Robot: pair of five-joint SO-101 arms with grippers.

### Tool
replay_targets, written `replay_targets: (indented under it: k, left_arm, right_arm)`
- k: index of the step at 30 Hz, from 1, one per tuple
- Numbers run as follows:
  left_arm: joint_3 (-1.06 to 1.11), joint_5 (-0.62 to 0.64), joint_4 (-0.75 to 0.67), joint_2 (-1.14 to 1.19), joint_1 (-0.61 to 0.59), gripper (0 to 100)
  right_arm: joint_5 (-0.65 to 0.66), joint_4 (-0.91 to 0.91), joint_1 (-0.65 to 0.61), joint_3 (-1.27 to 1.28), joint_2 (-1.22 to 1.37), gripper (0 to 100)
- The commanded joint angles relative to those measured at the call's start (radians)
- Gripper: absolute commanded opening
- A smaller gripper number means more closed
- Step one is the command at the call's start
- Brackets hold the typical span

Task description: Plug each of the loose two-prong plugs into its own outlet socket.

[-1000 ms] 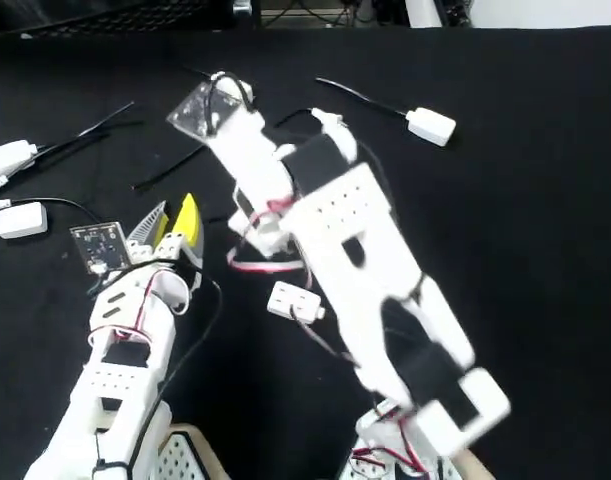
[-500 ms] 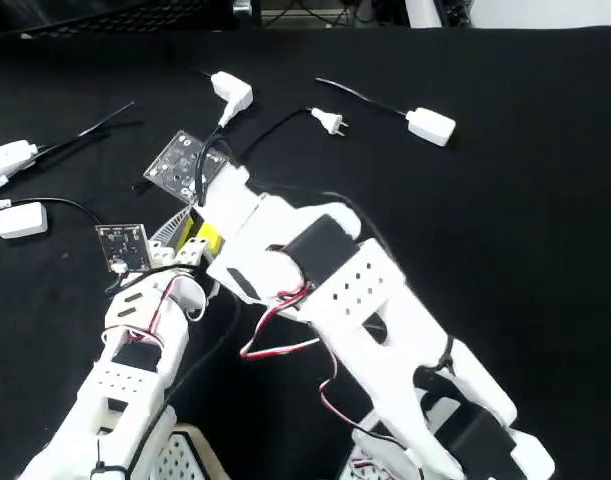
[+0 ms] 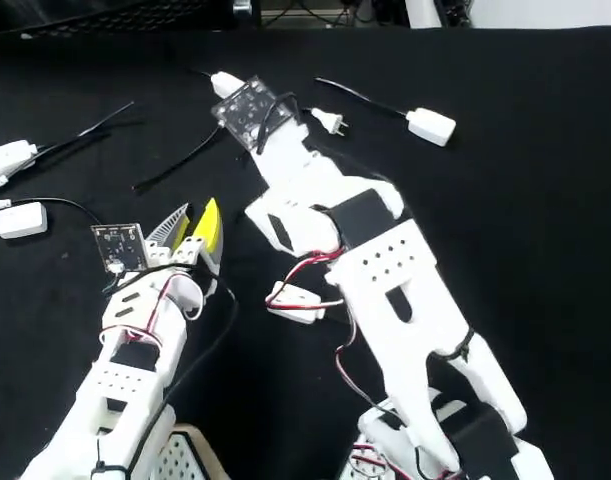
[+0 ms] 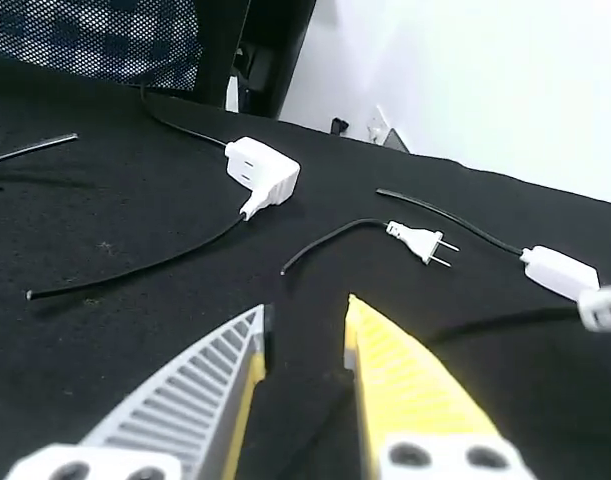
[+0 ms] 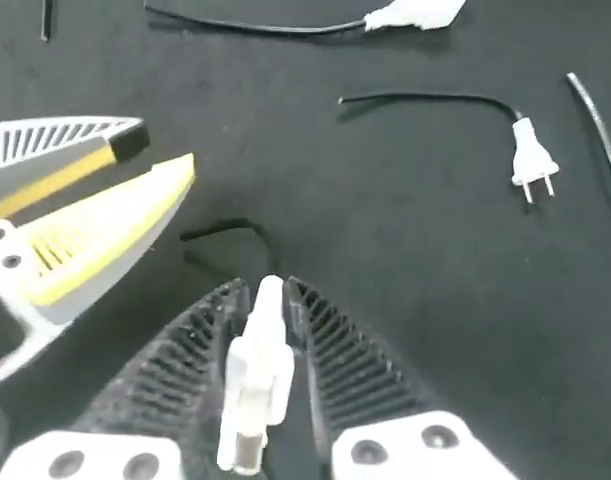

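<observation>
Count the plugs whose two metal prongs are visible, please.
1: the white plug lies free on the table, near the right arm. The white piece in the right gripper may hide prongs.

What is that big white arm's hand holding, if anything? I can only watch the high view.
Observer: The right hand is closed on a white plug, held lengthwise in its grip.
Visitor: Is a socket free for it?
Observer: The left wrist view shows a white socket with nothing plugged in, its two slots turned toward the left hand.
</observation>
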Motion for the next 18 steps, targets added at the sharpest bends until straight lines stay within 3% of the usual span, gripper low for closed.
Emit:
replay_targets:
  k: [1,10,18]
  left_arm:
    - [0.018,0.002,-0.006,-0.012,0.027,15]
    - [0.018,0.002,-0.002,-0.012,0.024,15]
    - [0.018,0.002,-0.002,-0.012,0.022,15]
  right_arm:
    - [-0.049,-0.044,-0.006,-0.002,-0.039,1.2]
    - [-0.11,0.005,-0.224,-0.047,-0.045,1.2]
    - [-0.17,0.1,-0.25,-0.087,-0.05,1.2]
